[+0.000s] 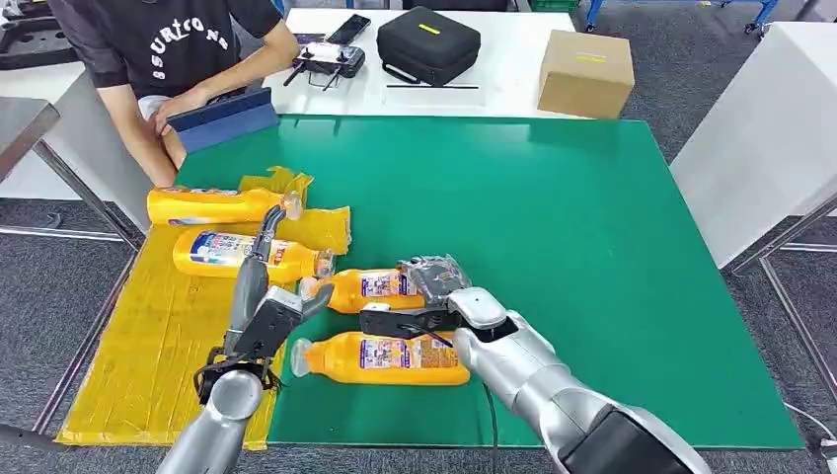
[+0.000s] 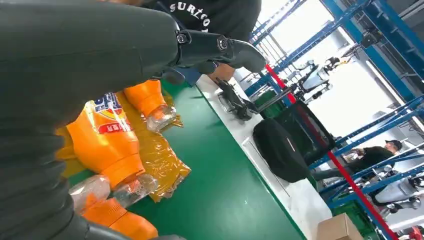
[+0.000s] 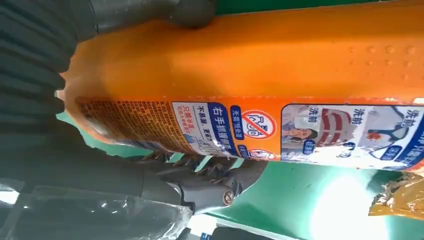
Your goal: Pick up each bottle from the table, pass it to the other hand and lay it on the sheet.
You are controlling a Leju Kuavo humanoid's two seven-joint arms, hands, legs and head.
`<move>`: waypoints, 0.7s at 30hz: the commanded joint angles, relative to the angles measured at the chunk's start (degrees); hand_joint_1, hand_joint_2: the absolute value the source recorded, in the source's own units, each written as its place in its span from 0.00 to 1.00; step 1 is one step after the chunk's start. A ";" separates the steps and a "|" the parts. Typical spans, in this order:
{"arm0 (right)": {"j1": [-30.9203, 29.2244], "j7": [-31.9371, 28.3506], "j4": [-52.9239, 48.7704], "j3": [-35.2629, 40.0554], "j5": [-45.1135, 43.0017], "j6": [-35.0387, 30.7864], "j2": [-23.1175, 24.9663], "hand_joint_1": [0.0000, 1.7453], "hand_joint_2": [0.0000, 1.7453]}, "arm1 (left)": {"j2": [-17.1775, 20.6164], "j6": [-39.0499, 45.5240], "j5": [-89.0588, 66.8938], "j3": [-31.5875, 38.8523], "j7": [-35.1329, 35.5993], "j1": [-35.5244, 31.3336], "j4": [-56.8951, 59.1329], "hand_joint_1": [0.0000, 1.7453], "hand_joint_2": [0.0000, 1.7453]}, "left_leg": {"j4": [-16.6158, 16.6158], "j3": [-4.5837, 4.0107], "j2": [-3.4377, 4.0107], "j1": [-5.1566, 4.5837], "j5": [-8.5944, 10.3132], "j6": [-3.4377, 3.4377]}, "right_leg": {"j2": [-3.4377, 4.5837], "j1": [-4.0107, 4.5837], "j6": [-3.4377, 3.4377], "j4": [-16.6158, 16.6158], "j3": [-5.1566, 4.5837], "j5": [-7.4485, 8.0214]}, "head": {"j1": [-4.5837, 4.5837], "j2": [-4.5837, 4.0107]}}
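Note:
Two orange bottles lie on the green table top [image 1: 553, 237]. My right hand [image 1: 434, 301] grips the base end of the farther one [image 1: 380, 288]; in the right wrist view that bottle [image 3: 280, 75] sits between the thumb [image 3: 165, 12] and the fingers [image 3: 210, 185]. Its cap points at my left hand [image 1: 265, 321], which is open, with fingers spread close to the neck. The nearer bottle [image 1: 390, 357] lies free just below my right hand. Two more orange bottles [image 1: 212, 205] [image 1: 242, 253] lie on the yellow sheet [image 1: 158, 346] at the left, and appear in the left wrist view [image 2: 105, 140].
A person [image 1: 168, 49] sits at the far left corner with a blue folder [image 1: 225, 118]. On the white table behind stand a black case [image 1: 427, 44], a controller [image 1: 331, 61] and a cardboard box [image 1: 585, 71]. The right half of the green top is bare.

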 commanded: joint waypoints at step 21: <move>2.90 0.91 -14.73 -1.91 3.26 -8.34 -4.99 1.00 1.00 | 0.17 0.51 -0.68 1.40 0.66 0.59 -0.72 0.00 1.00 | 0.04 0.18 -0.05 0.07 -0.11 -0.21 | -0.08 0.06 -0.13 -0.02 0.24 -0.11 | 0.00 0.00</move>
